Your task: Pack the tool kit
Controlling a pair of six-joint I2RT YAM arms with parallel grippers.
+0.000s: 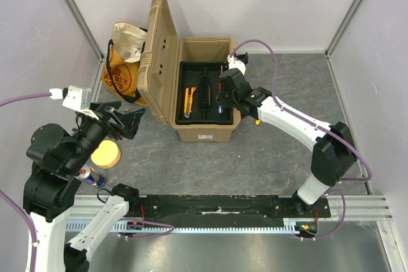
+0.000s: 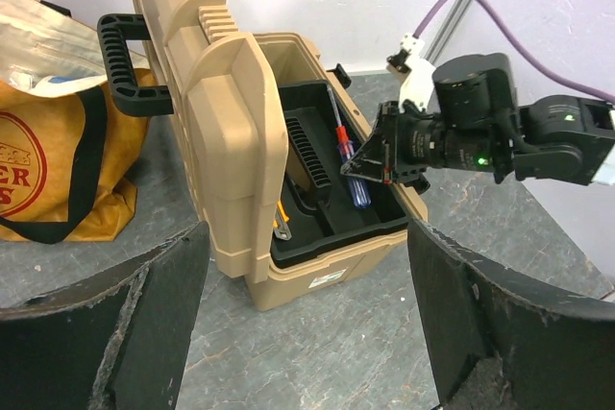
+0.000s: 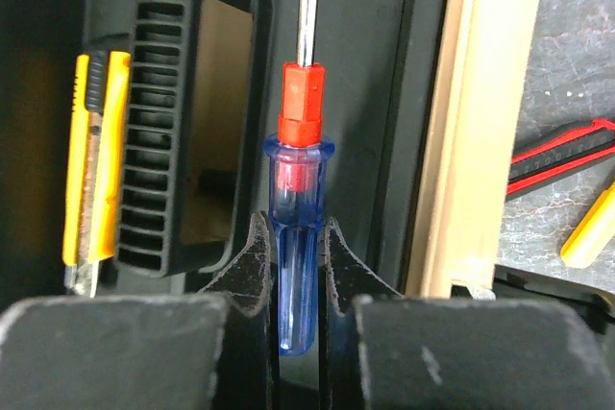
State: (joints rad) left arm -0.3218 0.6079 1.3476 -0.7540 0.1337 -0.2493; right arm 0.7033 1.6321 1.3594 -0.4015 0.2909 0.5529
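Observation:
The tool kit (image 1: 205,133) is a tan ribbed box standing open, with its lid raised on the left and a black inner tray (image 1: 191,71) inside. A yellow utility knife (image 3: 91,160) lies in the tray's left slot. My right gripper (image 3: 293,229) hangs over the tray's right side, shut on the clear blue handle of a red-collared screwdriver (image 3: 299,189), whose shaft points away into the box. In the left wrist view the screwdriver's shaft slants up from the right gripper (image 2: 373,168). My left gripper (image 2: 306,229) is open and holds nothing, high over the table left of the box (image 2: 317,276).
An orange-yellow cloth bag (image 1: 124,71) leans behind the lid. On the table right of the box lie a red-and-black tool (image 3: 562,156) and a yellow one (image 3: 591,228). A round yellow object (image 1: 105,154) and a can (image 1: 92,175) sit near the left arm. Enclosure walls stand close.

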